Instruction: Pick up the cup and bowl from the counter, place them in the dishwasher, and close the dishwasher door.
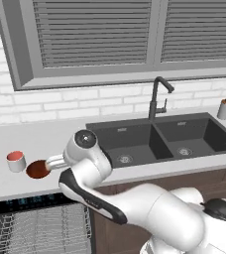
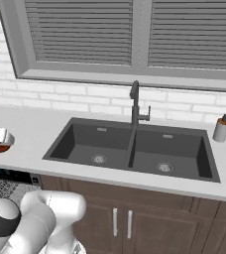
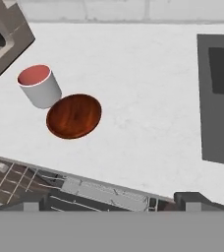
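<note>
Reddish-brown, the bowl (image 3: 74, 116) is seen on the counter (image 3: 148, 88) touching the cup (image 3: 39, 86), just above the open dishwasher (image 1: 40, 228), so a short transfer is expected. Whether the gripper is spread or pressed together cannot be told.

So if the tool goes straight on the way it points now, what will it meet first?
Most likely the bare counter just right of the bowl, judging by the hand view's center. The bowl and the cup lie off to the side; depth is hard to judge.

Two rear base views over counter (image 1: 45, 136); hand view downward.
</note>
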Motion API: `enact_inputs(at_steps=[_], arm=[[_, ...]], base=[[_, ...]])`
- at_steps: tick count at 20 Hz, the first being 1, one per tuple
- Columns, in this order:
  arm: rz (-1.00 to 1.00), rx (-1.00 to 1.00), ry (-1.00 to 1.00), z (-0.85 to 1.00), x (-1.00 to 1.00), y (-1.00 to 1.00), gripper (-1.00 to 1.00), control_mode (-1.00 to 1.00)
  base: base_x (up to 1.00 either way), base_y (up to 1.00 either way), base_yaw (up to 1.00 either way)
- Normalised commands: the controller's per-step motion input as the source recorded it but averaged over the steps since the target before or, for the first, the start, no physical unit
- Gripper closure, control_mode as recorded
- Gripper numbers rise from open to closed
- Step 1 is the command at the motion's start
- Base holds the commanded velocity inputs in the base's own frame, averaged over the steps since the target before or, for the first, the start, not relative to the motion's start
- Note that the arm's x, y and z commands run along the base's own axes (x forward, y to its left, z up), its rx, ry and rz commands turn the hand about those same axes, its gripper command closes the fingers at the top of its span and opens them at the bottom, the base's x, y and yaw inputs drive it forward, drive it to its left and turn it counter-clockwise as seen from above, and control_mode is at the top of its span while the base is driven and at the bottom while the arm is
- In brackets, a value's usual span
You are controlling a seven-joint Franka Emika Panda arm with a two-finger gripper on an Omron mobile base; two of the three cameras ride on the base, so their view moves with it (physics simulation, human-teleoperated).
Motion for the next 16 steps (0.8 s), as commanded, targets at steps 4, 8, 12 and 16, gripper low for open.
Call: enact_inputs(at_steps=[4, 8, 12, 16], arm=[[0.01, 0.10, 0.08, -0.01, 0.00, 0.24, -1.00, -1.00], [0.06, 0.20, 0.01, -0.05, 0.00, 0.03, -1.00, -1.00], [0.16, -0.05, 0.01, 0.00, -0.02, 0.32, -1.00, -1.00], [0.25, -0.15, 0.00, 0.00, -0.01, 0.59, -1.00, -1.00]], base=[[0.00, 0.00, 0.00], [0.00, 0.00, 0.00], [0.00, 0.00, 0.00], [0.00, 0.00, 0.00]])
